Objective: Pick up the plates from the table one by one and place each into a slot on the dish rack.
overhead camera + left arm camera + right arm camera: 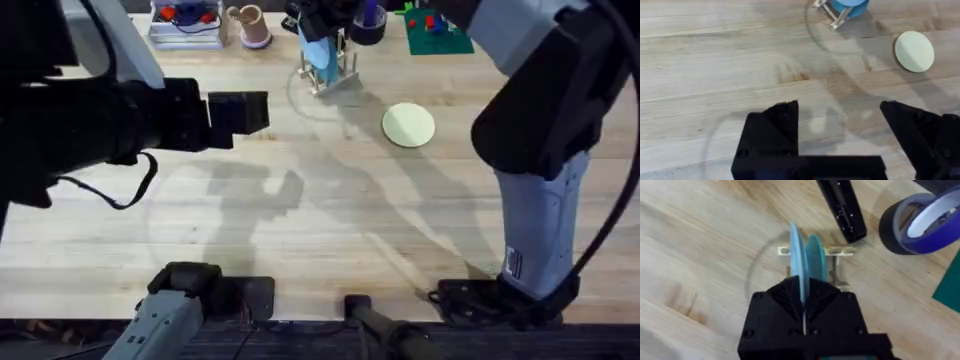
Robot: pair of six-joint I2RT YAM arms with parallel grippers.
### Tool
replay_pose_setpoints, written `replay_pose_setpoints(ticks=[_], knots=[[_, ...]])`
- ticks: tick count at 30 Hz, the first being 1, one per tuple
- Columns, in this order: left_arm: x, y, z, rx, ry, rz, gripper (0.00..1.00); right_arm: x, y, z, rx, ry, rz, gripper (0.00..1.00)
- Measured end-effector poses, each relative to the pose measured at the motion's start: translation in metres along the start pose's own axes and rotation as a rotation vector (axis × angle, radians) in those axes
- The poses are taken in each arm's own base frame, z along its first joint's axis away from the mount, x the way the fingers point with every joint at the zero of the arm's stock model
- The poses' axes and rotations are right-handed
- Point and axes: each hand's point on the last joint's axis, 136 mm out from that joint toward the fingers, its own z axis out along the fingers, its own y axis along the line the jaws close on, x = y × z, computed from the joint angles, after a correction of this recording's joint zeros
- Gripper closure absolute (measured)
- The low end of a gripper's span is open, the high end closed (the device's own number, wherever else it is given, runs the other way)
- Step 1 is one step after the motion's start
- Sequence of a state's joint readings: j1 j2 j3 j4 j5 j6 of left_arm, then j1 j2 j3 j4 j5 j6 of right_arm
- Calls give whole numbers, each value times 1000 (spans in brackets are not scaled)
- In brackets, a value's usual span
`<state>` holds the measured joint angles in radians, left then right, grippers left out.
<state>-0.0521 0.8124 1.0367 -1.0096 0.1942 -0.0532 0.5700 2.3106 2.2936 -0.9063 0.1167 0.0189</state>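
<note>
Here, the right hand (804, 312) was clamped on a light blue plate (797, 262) over the dish rack (832, 252).
Misaligned, it could strike the slotted plate (816, 260) alongside; left hand (840, 127) wide open, empty.

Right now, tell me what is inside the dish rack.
One light blue plate stands on edge in the dish rack. The right end effector grips another above the rack; its lower edge and slot are covered.

The right arm (535, 225) has a pale grey shell with black joints; the left gripper (840, 145) is matte black (small screws are visible).
</note>
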Motion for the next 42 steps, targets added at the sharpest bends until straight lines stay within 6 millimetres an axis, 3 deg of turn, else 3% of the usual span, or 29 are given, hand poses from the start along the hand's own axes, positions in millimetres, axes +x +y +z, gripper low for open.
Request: replay_pose_setpoints(ticks=[25,31,36,42], knots=[[2,2,6,-6,27,-5,6,7,6,5,-5,25,-10,967],[5,3,12,-8,55,-11,6,6,6,5,-5,25,-11,795],[5,3,12,-8,55,-11,6,6,6,5,-5,25,-10,764],[5,3,12,-8,55,-11,6,7,7,5,-6,25,-11,657]])
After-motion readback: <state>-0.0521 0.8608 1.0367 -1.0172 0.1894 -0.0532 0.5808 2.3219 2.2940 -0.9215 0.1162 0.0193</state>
